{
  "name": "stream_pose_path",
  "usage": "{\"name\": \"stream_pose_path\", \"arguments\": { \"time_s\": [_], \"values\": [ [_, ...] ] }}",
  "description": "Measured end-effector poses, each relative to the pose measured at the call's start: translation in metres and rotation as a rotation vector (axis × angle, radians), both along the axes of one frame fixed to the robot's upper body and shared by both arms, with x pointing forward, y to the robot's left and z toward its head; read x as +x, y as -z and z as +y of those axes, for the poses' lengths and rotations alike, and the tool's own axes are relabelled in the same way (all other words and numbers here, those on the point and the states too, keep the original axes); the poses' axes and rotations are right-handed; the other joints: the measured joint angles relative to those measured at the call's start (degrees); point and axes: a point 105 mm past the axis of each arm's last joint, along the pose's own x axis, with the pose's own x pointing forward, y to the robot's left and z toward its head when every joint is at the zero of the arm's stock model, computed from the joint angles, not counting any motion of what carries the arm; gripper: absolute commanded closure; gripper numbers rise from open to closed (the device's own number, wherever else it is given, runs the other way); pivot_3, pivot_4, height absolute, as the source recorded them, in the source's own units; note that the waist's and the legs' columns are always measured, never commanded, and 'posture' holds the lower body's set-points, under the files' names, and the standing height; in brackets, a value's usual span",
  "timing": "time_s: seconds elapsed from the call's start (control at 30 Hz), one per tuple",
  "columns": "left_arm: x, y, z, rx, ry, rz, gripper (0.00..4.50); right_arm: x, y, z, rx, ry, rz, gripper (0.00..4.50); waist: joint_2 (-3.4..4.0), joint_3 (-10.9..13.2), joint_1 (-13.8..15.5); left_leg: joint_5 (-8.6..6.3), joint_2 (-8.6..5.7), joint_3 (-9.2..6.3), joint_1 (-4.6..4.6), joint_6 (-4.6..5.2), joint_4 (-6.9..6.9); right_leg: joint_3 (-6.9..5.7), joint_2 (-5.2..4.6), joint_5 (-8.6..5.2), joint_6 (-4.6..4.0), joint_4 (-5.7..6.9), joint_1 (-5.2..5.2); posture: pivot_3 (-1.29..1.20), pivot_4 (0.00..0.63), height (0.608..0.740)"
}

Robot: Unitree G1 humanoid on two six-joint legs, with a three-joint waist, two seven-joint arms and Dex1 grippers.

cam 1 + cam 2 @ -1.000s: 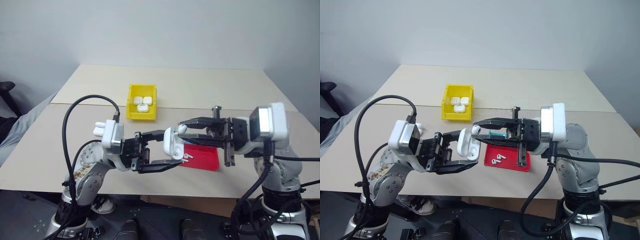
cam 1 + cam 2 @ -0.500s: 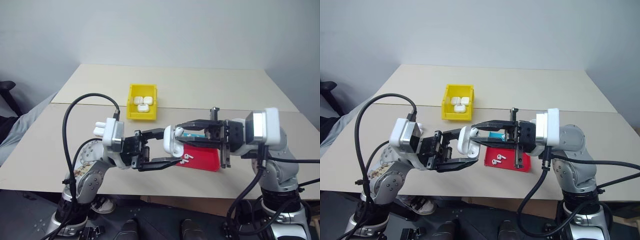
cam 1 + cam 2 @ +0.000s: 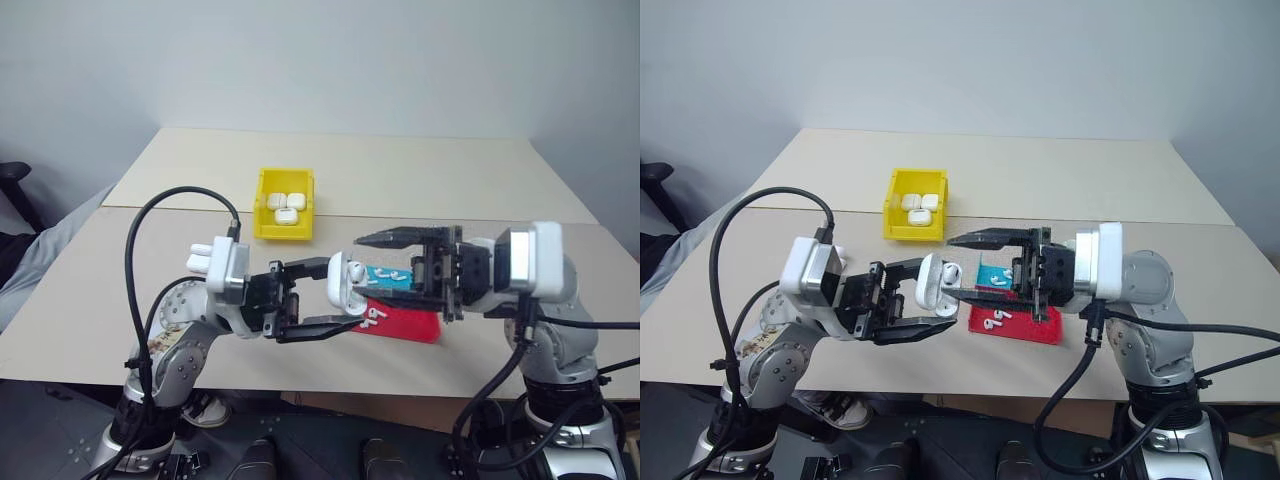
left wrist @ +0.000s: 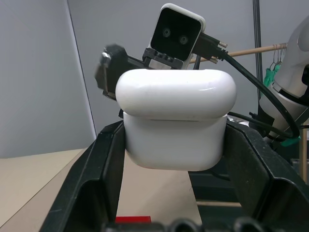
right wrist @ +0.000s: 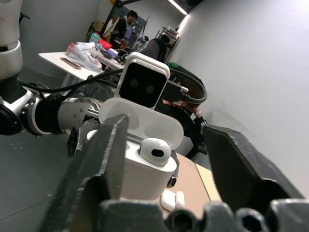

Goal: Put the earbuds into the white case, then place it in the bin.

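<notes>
Item: the white case [image 3: 341, 283], glossy, hinged lid standing open. Location: held in the air above the near edge of the counter [image 3: 420, 180], between the two arms, clamped across its body by the fingers of the left gripper [image 3: 335, 294].

Contents: one earbud [image 5: 154, 150] sits head-up in a well of the case, not yet seen to be fully seated. Two more earbuds [image 3: 997, 319] lie on the red part of the tray [image 3: 1035, 328], below the case.

Right gripper [image 3: 375, 262]: fingers spread wide and carrying nothing, the lower finger's tip at the open mouth of the case, just beside the earbud, the upper finger above the open lid.

Bin [image 3: 283, 203]: yellow, on the counter well beyond the case, already holding three closed white cases.

Handling note, as a judgement: the seating of an earbud appears to be the step in hand. The left grip should hold the case steady and level with the lid open. The right fingers are best drawn straight back, without brushing the lid or the seated earbud, and then sent down to the tray for the next earbud. That earbud needs a grip on its head with the stem pointing into the free well. The lid should be shut only once both are fully home.
</notes>
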Motion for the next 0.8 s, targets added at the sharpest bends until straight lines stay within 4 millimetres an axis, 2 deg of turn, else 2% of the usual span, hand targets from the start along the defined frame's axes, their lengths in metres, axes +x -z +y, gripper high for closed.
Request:
{"name": "stream_pose_path", "arguments": {
  "time_s": [0.17, 0.23, 0.33, 0.4, 0.47, 0.6, 0.7, 0.8],
  "values": [
    [0.003, 0.004, 0.002, 0.026, -0.027, -0.013, 1.74, 0.001, 0.006, -0.006, -0.049, 0.016, 0.008, 1.47, 0.00, 0.0, 0.0, 0.00, 0.00, 0.01, 0.00, 0.00, 0.00, 0.00, 0.00, 0.00, 0.00, -0.01, 0.01, 0.00, 0.150, 0.740],
    [0.007, 0.016, 0.006, 0.080, -0.059, -0.043, 1.74, 0.010, 0.006, -0.015, -0.096, 0.068, 0.022, 1.47, 0.00, 0.0, 0.0, 0.00, 0.00, 0.03, 0.01, 0.00, 0.00, 0.01, -0.01, 0.00, -0.01, -0.03, 0.01, 0.00, 0.150, 0.740],
    [0.018, 0.046, 0.015, 0.163, -0.121, -0.005, 1.74, 0.035, 0.000, -0.032, -0.161, 0.243, 0.008, 1.47, 0.00, 0.0, -0.1, 0.00, 0.00, 0.03, 0.03, 0.00, 0.01, 0.01, -0.01, 0.01, -0.02, -0.02, -0.03, 0.00, 0.150, 0.740],
    [0.023, 0.063, 0.014, 0.208, -0.147, 0.013, 1.74, 0.060, 0.005, -0.046, -0.287, 0.383, 0.040, 1.47, 0.00, 0.0, 0.0, 0.00, 0.00, 0.03, 0.01, 0.00, 0.03, 0.01, -0.02, 0.01, -0.03, -0.06, -0.07, 0.00, 0.150, 0.740],
    [0.024, 0.066, 0.014, 0.221, -0.160, 0.001, 1.74, 0.072, 0.013, -0.052, -0.364, 0.436, 0.080, 1.47, 0.00, 0.0, 0.0, 0.00, 0.00, 0.05, 0.00, 0.00, 0.03, 0.01, -0.05, 0.01, -0.03, -0.05, -0.06, 0.00, 0.150, 0.740],
    [0.026, 0.067, 0.012, 0.224, -0.197, -0.028, 1.74, 0.098, 0.040, -0.073, -0.674, 0.556, 0.116, 1.47, 0.00, 0.0, 0.0, 0.00, -0.03, 0.10, -0.03, -0.01, -0.02, 0.02, -0.09, 0.01, -0.03, -0.06, -0.12, 0.00, 0.150, 0.740],
    [0.026, 0.069, 0.011, 0.215, -0.220, -0.027, 1.74, 0.108, 0.053, -0.074, -0.825, 0.554, 0.123, 1.47, 0.01, 0.0, -0.3, 0.00, -0.02, 0.12, -0.04, 0.00, -0.16, 0.04, -0.07, 0.01, -0.02, -0.04, -0.21, 0.00, 0.150, 0.740],
    [0.026, 0.071, 0.008, 0.211, -0.238, -0.038, 1.74, 0.132, 0.058, -0.070, -0.922, 0.621, 0.128, 1.47, 0.01, 0.0, -0.6, 0.02, -0.01, 0.08, -0.01, 0.02, -0.27, 0.05, 0.00, 0.02, -0.02, 0.04, -0.27, 0.00, 0.150, 0.740]
  ]
}}
